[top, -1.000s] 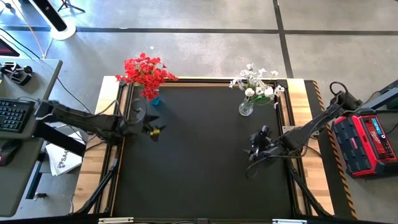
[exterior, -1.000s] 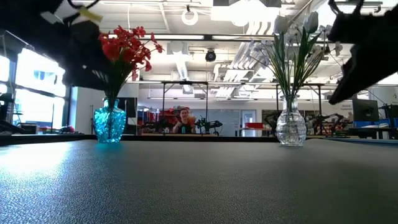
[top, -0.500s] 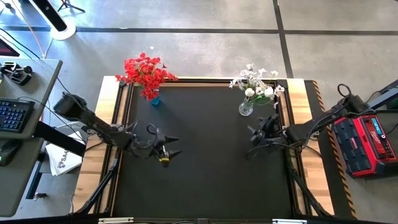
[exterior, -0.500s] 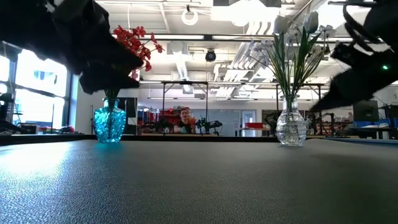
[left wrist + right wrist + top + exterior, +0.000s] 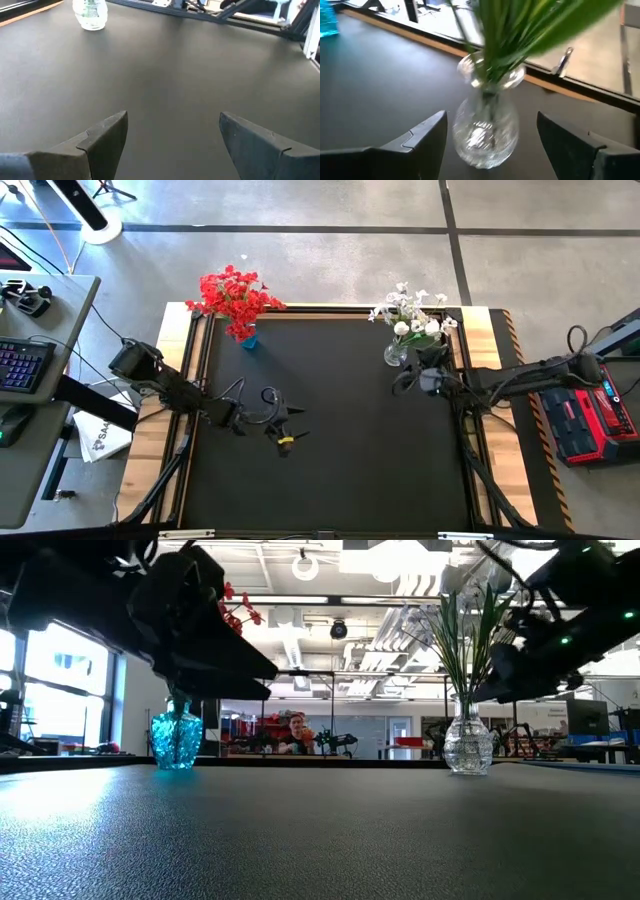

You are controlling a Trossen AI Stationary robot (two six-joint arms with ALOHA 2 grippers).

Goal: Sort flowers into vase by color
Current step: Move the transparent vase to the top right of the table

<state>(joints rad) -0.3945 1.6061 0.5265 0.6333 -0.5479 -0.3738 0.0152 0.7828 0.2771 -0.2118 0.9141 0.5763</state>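
The red flowers (image 5: 237, 295) stand with their stems in a blue vase (image 5: 177, 739) at the table's far left. The white flowers (image 5: 410, 312) stand in a clear glass vase (image 5: 487, 131) at the far right, their green stems (image 5: 505, 40) rising from its neck. My left gripper (image 5: 172, 117) hangs open and empty over the bare mat, left of centre (image 5: 288, 425). My right gripper (image 5: 490, 117) is open just on the near side of the clear vase (image 5: 395, 355). Its fingers point at the vase with a gap on either side and touch nothing.
The black mat (image 5: 340, 460) lies bare between the two vases and toward the near edge. Wooden borders (image 5: 150, 450) run along the table's left and right sides. A red case (image 5: 590, 405) sits off the right side. A person (image 5: 297, 732) shows far behind the table.
My left gripper has moved away from the blue vase, toward the near edge and the table's middle. My right gripper has moved toward the far edge, up to the clear vase. Both vases and their flowers have stayed in place.
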